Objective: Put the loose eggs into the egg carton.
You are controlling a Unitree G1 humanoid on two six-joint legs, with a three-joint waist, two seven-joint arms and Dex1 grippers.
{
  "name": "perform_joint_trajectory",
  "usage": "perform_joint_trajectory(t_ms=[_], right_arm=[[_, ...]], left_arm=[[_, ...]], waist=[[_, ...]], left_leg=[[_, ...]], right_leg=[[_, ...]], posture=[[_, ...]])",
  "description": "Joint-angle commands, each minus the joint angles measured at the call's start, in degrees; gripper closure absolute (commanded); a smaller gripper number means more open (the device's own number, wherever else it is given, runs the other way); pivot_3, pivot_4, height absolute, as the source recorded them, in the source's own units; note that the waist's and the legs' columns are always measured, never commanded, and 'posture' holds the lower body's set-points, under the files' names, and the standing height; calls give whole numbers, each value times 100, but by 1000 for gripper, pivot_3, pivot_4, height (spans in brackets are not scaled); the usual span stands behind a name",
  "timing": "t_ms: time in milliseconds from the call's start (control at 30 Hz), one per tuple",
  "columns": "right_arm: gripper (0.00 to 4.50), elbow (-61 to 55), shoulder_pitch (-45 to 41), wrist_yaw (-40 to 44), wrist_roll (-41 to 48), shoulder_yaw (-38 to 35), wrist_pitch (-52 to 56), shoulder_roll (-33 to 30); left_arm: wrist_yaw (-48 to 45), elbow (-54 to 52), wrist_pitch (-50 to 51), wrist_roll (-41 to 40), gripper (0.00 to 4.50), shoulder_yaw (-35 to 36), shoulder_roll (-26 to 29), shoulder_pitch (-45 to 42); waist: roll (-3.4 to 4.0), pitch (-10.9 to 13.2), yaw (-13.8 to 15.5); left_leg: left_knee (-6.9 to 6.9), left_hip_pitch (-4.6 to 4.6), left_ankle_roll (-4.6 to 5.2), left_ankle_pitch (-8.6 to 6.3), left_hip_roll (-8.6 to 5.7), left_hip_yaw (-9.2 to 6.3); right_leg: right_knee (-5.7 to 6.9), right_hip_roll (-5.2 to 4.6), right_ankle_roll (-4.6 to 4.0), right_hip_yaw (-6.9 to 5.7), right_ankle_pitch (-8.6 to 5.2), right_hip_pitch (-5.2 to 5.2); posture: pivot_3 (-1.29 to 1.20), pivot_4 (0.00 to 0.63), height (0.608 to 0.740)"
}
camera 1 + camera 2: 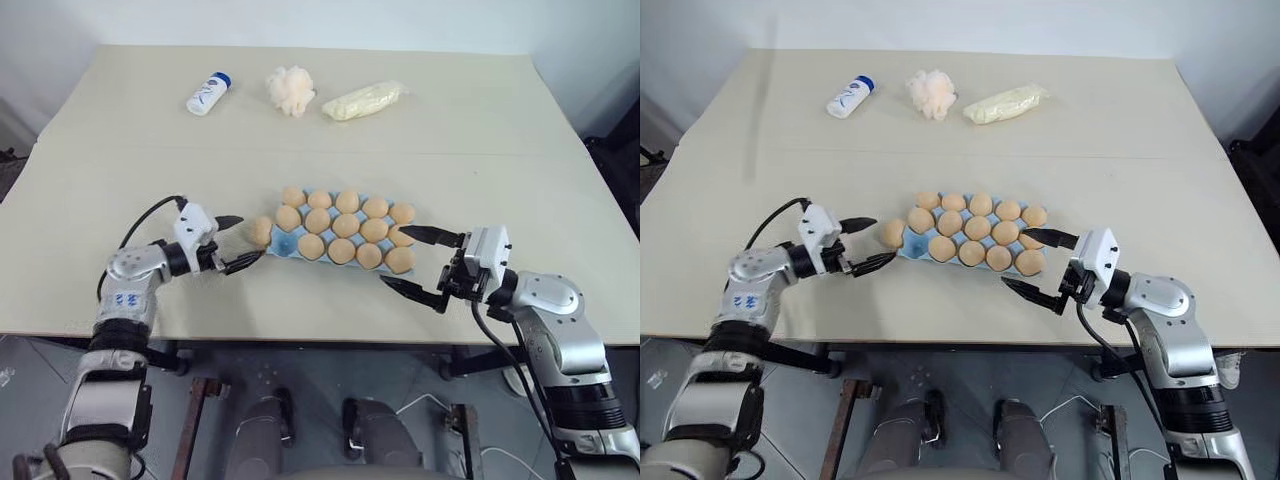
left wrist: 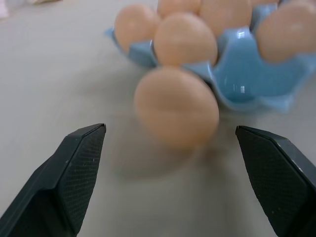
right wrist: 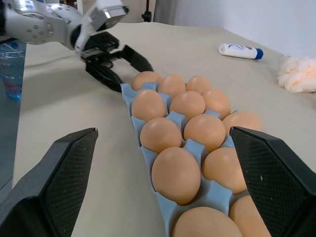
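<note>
Beside the egg carton (image 1: 285, 245) on the worktop (image 1: 120, 160), one loose egg (image 1: 261, 231) lies between the left tool's (image 1: 236, 242) spread fingers, awaiting closure and a lift into the empty cup.

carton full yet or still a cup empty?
Not full. The egg carton has one bare blue cup at its near-left corner; one loose egg lies on the table beside it.

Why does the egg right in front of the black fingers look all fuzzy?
In the left wrist view the loose egg sits very close to the camera and looks smeared and out of focus, with the blue carton behind it soft too. In the left eye view the same egg looks sharp.
</note>
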Motion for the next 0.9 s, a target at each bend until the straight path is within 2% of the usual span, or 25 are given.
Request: perform_joint_trajectory(t_ms=[33,200,300,467,500,600,700,900], right_arm=[[0,-271,42,-77,41,-106,-69,-8],[0,-331,76,-152,38,-116,-55,-18],[0,-390,101,-214,46,-132,-35,-18],[0,-461,181,-284,45,-132,-33,-23],[0,-465,192,-298,45,-135,-36,-23],[0,-455,205,-313,45,-134,-46,-23],[0,-424,176,-303,47,-116,-43,-25],[0,-344,97,-265,38,-75,-41,-21]], left_arm=[[-19,666,-410,211,31,-86,-112,-432],[273,1437,-736,359,31,-33,-373,-980],[164,1559,-873,320,643,8,-402,-1008],[3,1496,-947,198,2217,159,-212,-862],[-64,1421,-901,121,2376,239,-136,-823],[-399,1081,-733,-171,2376,450,20,-720],[-683,305,-305,-469,2376,510,-1,-580],[-550,-1178,518,-541,2376,117,-455,-314]], waist=[[0,0,1],[-1,1,-1],[-1,1,-10],[-1,1,-12],[-1,1,-14],[-1,1,-18],[-1,1,-8],[-1,0,8]], left_leg=[[3,0,1,0,-1,0],[19,0,6,-1,0,0],[21,0,7,-1,0,0],[23,1,7,-1,3,0],[25,0,7,-1,3,0],[30,1,7,-1,5,0],[33,1,7,-1,5,-1],[40,3,10,-3,-2,-5]], right_leg=[[0,0,1,0,1,1],[4,0,11,0,6,8],[9,0,11,1,6,8],[12,5,11,0,6,6],[13,5,11,1,6,7],[20,5,11,1,6,7],[26,4,9,1,5,6],[22,-7,10,-1,6,23]], posture=[[0,150,740],[0,150,740],[0,150,740],[0,150,740],[0,150,740],[0,150,740],[0,150,740],[0,150,740]])
